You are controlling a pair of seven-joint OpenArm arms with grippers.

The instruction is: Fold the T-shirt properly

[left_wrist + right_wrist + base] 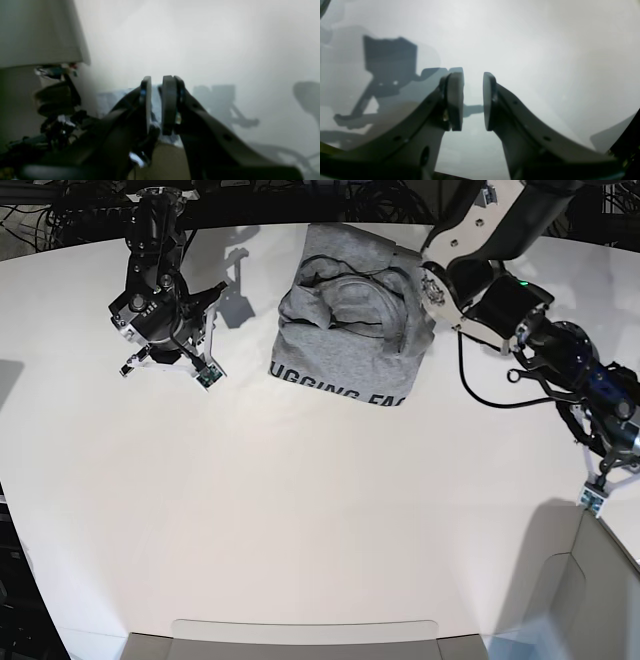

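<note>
The T-shirt (350, 320) lies bunched and partly folded at the far centre of the white desk (300, 510), with a line of dark lettering showing along its near edge and the neckline rumpled on top.

The right end effector (165, 370) hangs over bare desk just beside the garment, on the base view's left, not touching it. Its wrist view shows the jaws of the right end effector (473, 101) parted, with nothing between the pads.

The left end effector (597, 498) sits well apart from the garment, near the desk's edge on the base view's right. In its wrist view the left end effector (157, 105) has a narrow gap between the jaws; the blur there leaves it unclear whether anything is pinched.
</note>
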